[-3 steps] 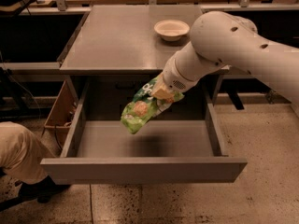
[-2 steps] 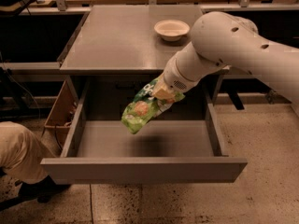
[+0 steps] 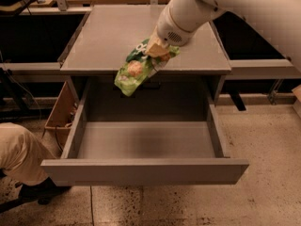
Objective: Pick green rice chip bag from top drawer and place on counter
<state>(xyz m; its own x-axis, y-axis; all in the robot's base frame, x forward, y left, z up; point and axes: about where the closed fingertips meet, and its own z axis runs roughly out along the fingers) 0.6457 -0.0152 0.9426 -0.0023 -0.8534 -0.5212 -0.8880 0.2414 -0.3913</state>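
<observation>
Pincer: your pincer [image 3: 157, 50] sits over the front part of the surface [image 3: 108, 36], clamped on the top end of the green rice chip bag [image 3: 137, 72].
Bag: it hangs tilted in the air, lower end down-left, dipping past the surface's front edge and above the back of the top drawer [image 3: 146, 171].
Drawer: it is pulled out toward you, its grey floor in view.
Arm: your white arm [image 3: 244, 8] reaches in from the upper right.
Left side: a brown cardboard box [image 3: 60, 111] stands just beside the cabinet, and a tan-clad leg [image 3: 19, 152] is near the drawer's left corner.
</observation>
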